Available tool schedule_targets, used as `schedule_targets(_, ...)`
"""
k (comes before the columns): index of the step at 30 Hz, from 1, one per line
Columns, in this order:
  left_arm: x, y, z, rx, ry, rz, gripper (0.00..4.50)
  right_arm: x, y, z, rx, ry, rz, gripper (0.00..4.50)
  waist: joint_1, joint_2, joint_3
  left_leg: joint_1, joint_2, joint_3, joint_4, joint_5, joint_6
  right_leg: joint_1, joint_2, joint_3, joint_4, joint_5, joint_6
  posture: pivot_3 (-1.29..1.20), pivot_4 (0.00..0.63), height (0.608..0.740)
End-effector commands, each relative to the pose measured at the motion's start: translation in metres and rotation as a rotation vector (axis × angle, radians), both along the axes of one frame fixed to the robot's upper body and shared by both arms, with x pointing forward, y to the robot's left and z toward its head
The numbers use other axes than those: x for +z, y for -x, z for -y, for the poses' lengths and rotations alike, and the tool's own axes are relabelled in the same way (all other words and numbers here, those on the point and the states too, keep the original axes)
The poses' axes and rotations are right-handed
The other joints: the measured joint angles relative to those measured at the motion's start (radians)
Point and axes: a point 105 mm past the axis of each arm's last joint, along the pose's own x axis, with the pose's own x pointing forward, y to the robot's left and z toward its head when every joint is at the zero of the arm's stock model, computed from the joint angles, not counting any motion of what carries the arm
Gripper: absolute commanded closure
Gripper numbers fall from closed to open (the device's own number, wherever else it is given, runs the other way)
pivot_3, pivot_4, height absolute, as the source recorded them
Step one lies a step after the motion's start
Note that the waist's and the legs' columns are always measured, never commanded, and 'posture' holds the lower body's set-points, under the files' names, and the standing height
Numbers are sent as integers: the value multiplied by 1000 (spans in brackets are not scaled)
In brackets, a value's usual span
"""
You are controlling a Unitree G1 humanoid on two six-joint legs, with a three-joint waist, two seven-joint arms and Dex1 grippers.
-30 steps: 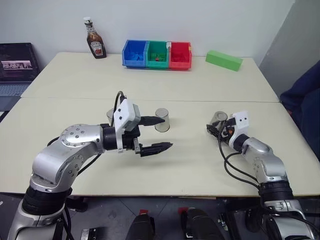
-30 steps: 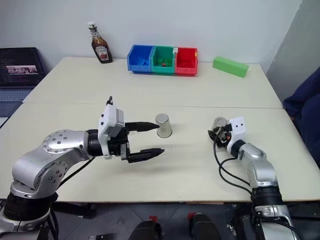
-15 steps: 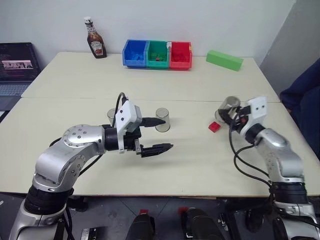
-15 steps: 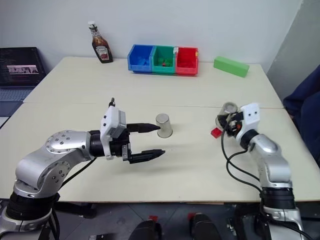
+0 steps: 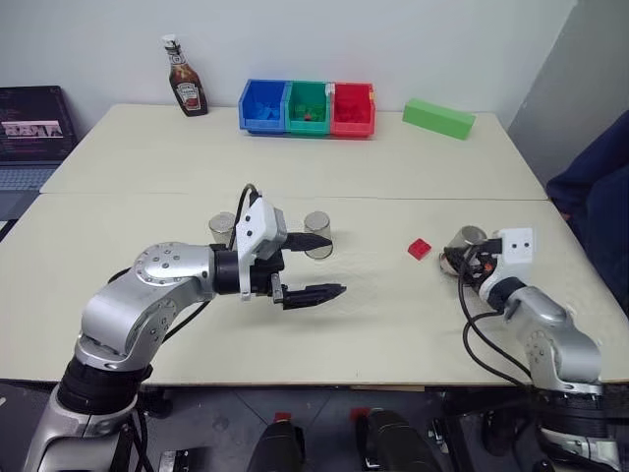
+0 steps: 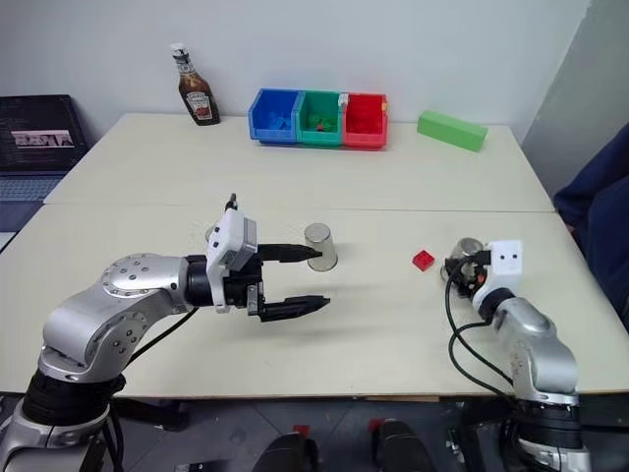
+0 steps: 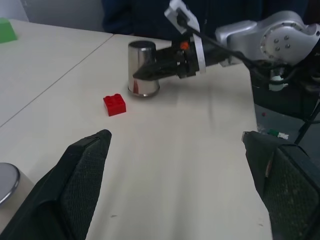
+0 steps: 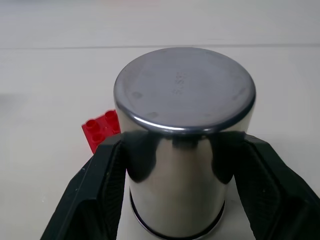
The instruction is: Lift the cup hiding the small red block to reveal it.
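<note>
The small red block lies bare on the cream table, right of centre. Just to its right my right gripper is shut on the cup, a shiny silver tumbler held mouth-down at or just above the tabletop. In the right wrist view the black fingers clamp both sides of the cup, with the block beside it. My left gripper hovers open and holds nothing at the table's centre, near a second silver cup. A third cup stands behind my left arm.
At the back stand a ketchup bottle, a row of blue, green and red bins and a green box. A laptop sits off the left edge. A person's dark blue sleeve shows at the right.
My right gripper closed on the cup, lifted it off the red block, then carried it right and back down. The block now lies uncovered. The left arm held still.
</note>
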Motion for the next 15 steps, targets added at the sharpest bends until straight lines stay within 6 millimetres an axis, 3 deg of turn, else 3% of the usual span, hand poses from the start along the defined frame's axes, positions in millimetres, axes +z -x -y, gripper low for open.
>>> schedule_targets(1, 8, 2, 4, -25, 3, 46, 0, -4, -2, 2, -28, 20, 18, 974, 1, 0, 0, 0, 0, 0, 0, 0, 0, 0, 0, 0, 0, 0, 0, 0, 150, 740)
schedule_targets(5, 9, 2, 2, -19, 1, 44, 0, -2, 4, 5, -20, 44, 26, 42, 2, 0, 0, -1, 0, 0, 0, 0, 0, 0, 0, 0, 0, 0, 0, 0, 150, 740)
schedule_targets(11, 7, 4, -2, -11, -6, 39, 0, 14, 26, 10, 44, 125, 8, 42, 2, 0, 0, -1, -1, 0, 0, 0, 0, 0, -1, 0, 0, 0, 0, 0, 150, 740)
schedule_targets(15, 4, 2, -12, 31, -26, 23, 0, 36, 55, 9, 114, 135, -43, 42, 4, 1, 1, -1, 0, -1, 0, 0, 0, 0, 0, -1, -1, 0, 0, 0, 150, 740)
